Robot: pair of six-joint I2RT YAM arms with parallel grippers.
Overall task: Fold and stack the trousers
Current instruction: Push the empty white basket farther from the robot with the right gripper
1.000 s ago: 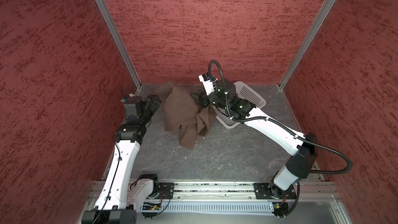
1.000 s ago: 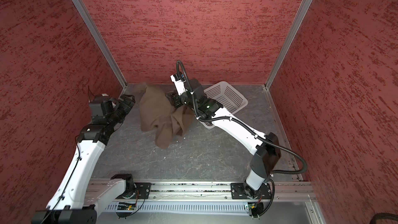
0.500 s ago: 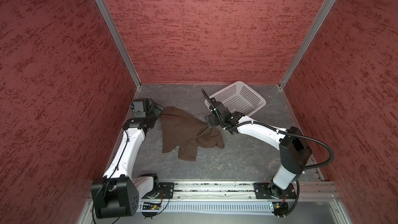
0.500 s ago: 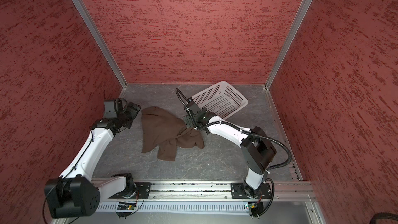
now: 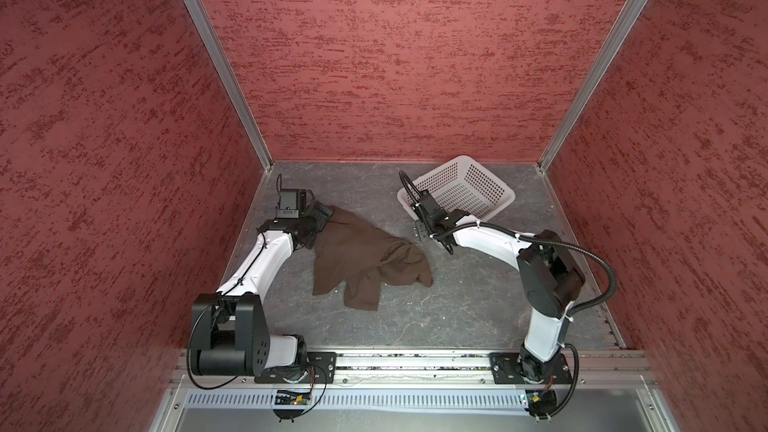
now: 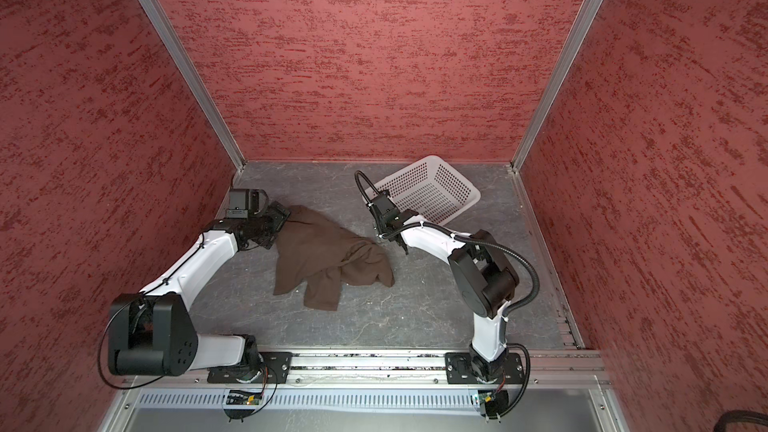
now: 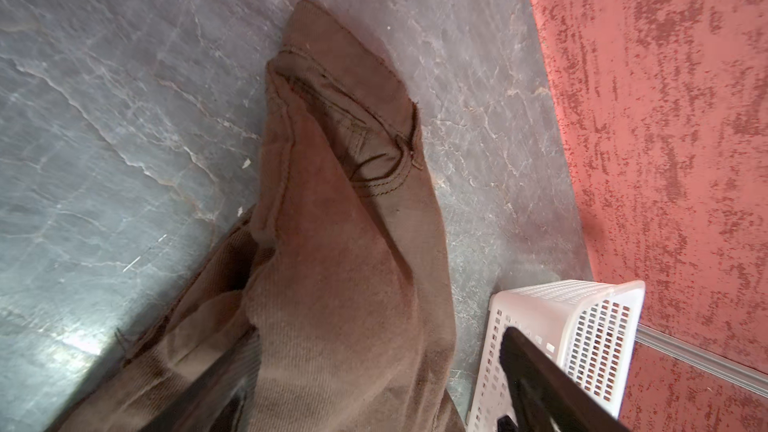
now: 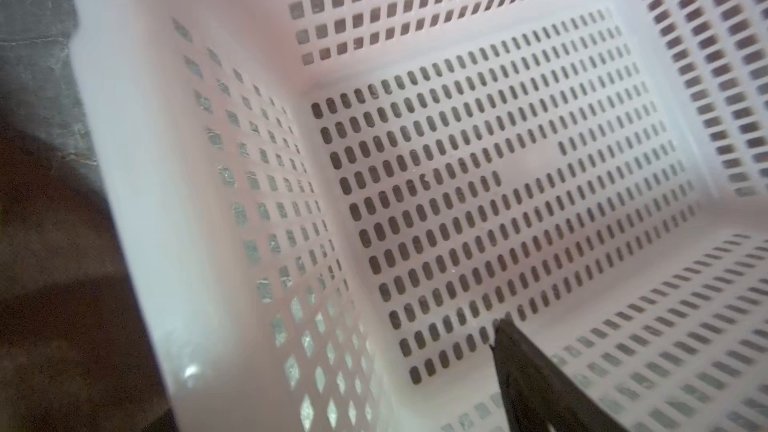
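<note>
Trousers (image 5: 357,259) on veined grey tabletop (image 5: 457,313), red walls (image 5: 395,56)

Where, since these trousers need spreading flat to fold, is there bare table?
Widest free patch: the table between the trousers and the front rail. Also bare: the back strip left of the basket. Crowded: the gap between trousers and basket, where the right arm reaches.

Grey, marble-veined floor (image 5: 415,326) is enclosed by mottled red textured walls (image 5: 395,56), joined at the corners by aluminium posts (image 5: 215,56), and is softly lit.
</note>
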